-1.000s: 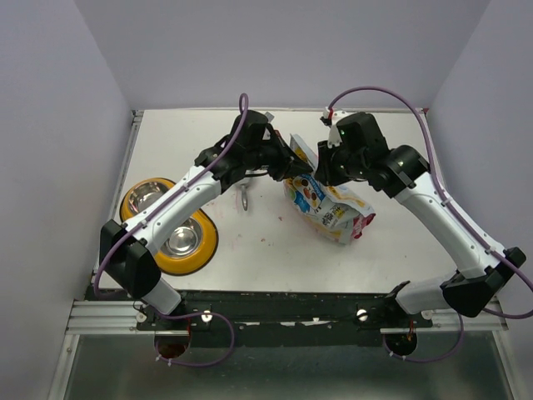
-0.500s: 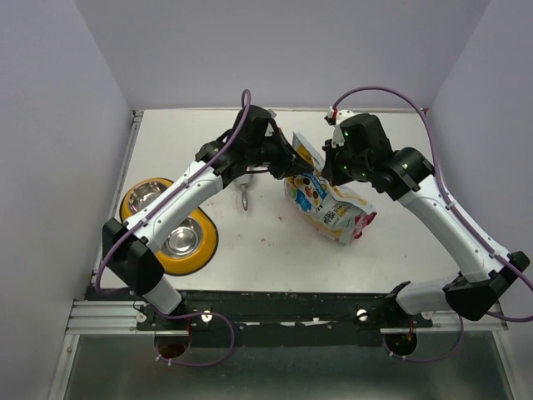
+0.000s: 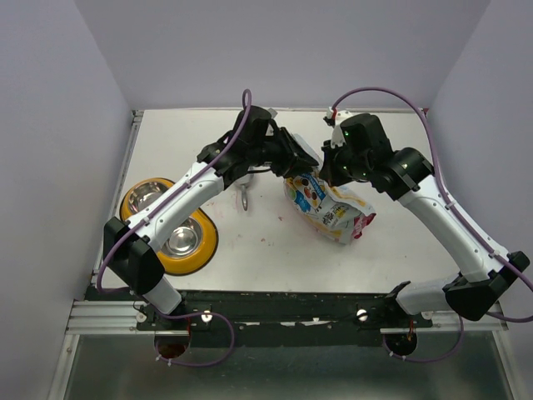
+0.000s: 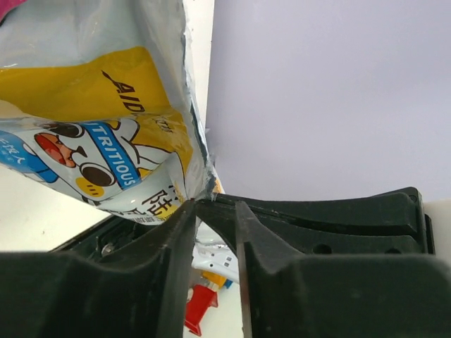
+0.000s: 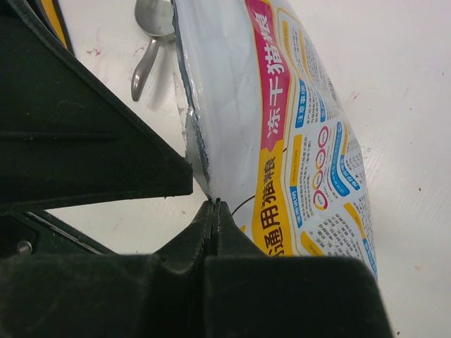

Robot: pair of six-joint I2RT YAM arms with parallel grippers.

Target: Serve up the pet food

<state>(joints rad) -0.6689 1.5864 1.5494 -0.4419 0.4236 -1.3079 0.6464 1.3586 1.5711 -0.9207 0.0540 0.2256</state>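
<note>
The left gripper [image 4: 215, 206] had its jaws a narrow way apart. The torn top edge of the pet food bag [image 3: 333, 208] came right down to its tips, but I could not tell whether it touched them.

Far to the left, the yellow feeder [image 3: 187, 268] sat hard against the table's left edge, near the front, with the left arm crossing above it. Between it and the bag ran a broad bare stretch of the table [image 3: 275, 250], broken only by the metal scoop [image 3: 244, 197], which lay near the middle just beside the left arm. More bare top lay behind the arms up to the back wall. There was less of it to the right of the bag, where the right arm slanted across.

The bag lay right of centre, its top end lifted between the two grippers. No pet food showed in any view; the bag hid what it held.

The right gripper [image 5: 213, 205] was closed tight, pinching the bag's torn edge at its tips.

The left wrist camera showed the bag's cartoon face and its yellow band. The right wrist camera showed its other side, with a red strip and small print, and the scoop lying beyond the bag's edge. Only the overhead view took in the whole feeder and all the table's edges.
</note>
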